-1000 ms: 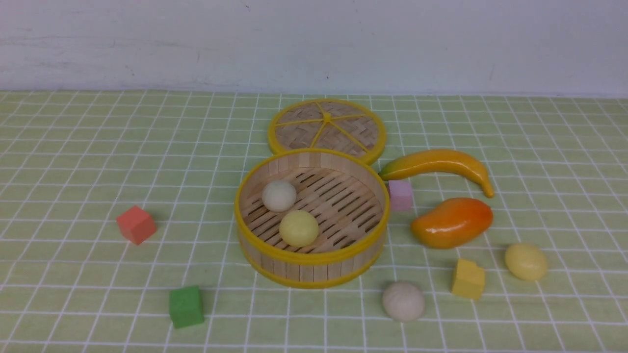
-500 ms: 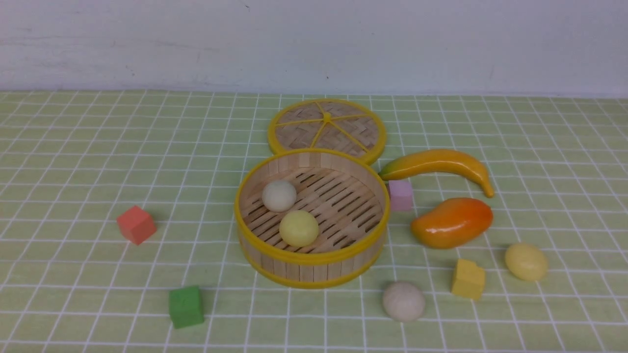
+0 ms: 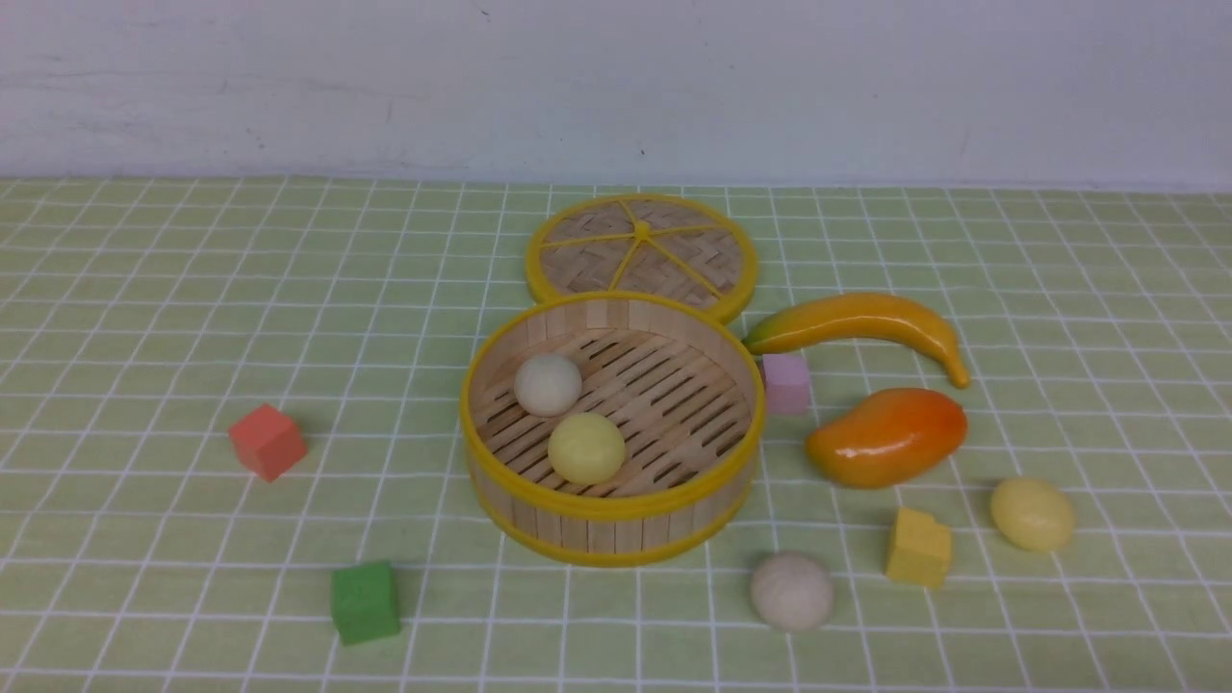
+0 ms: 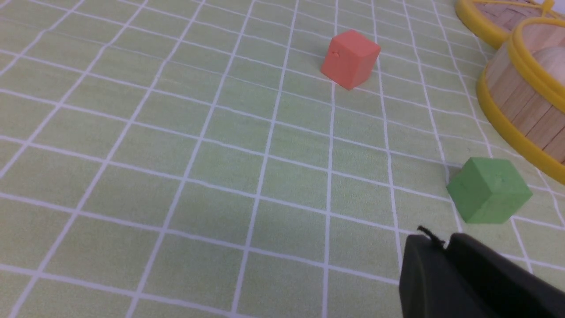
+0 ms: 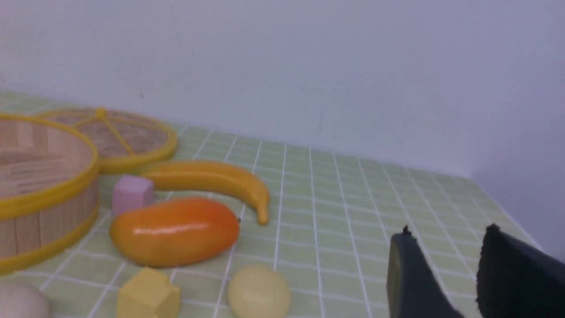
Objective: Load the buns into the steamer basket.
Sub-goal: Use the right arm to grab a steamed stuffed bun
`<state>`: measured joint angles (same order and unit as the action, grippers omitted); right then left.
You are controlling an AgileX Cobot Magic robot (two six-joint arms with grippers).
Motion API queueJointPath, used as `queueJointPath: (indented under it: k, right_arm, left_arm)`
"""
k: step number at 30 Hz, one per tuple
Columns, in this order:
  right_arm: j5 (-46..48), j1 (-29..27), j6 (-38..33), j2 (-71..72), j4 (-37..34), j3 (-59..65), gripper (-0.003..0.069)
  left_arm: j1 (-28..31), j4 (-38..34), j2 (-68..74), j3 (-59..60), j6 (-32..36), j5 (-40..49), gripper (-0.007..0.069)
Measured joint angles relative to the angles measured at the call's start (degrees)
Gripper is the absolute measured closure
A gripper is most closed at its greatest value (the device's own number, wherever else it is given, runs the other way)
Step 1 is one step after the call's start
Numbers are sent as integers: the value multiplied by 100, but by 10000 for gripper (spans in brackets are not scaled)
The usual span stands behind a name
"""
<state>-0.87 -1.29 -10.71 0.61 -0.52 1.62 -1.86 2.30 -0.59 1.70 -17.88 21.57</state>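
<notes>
We have our right gripper (image 5: 446, 238) open and our left gripper (image 4: 430, 240) slightly parted, both empty. Nearer, 2 buns (image 3: 792, 592) (image 3: 1032, 514) lie outside the steamer basket (image 3: 613, 556); farther, 2 buns (image 3: 548, 385) (image 3: 586, 449) sit inside.

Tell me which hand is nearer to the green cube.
Left. The left hand has the green cube just beyond its fingertips; the right hand is off on the robot's right, its camera showing the mango but no green cube.
</notes>
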Motion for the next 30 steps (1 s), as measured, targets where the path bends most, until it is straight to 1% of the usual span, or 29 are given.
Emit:
queueJointPath:
  k: [3,6,7,8,9,11,13,14,15,16,19,21,23,24,25,29,30]
  right_arm:
    - [-309,0,6,0,-7,0,419]
    - [-1391,0,483,0,-251,0,419]
    - [-1391,0,534,0,-251,0,419]
    - [-2009,0,1071,0,-544,-6,419]
    - [-2272,0,1358,0,-787,-70,419]
    - [-2442,0,1762,0,-1130,-257,419]
    - [-2470,0,1910,-21,-1358,-477,419]
    - [-2449,0,1988,-108,-1563,-805,419]
    - [-2335,0,2019,-244,-1649,-1200,419]
    - [-2335,0,2025,-270,-1662,-1200,419]
    - [-1552,0,2036,-982,-1676,-2450,419]
    - [-1069,0,2044,-1359,-1676,-3066,419]
    - [-263,0,2058,-1894,-1663,-3716,419]
    - [-182,0,2058,-1942,-1663,-3776,419]
    - [458,0,2058,-2336,-1605,-4253,419]
    - [1815,0,1925,-3346,-1396,-4787,419]
    - [1868,0,1884,-3392,-1395,-4797,419]
  left_arm:
    - [0,0,0,0,0,0,568]
    - [0,0,0,0,0,0,568]
    - [0,0,0,0,0,0,568]
    - [0,0,0,0,0,0,568]
    - [0,0,0,0,0,0,568]
    - [0,0,0,0,0,0,568]
    - [0,0,0,0,0,0,568]
    - [0,0,0,0,0,0,568]
    - [0,0,0,0,0,0,568]
    - [0,0,0,0,0,0,568]
    - [0,0,0,0,0,0,564]
    - [0,0,0,0,0,0,560]
    - [0,0,0,0,0,0,558]
    - [0,0,0,0,0,0,557]
    - [0,0,0,0,0,0,557]
    - [0,0,0,0,0,0,554]
    - [0,0,0,0,0,0,554]
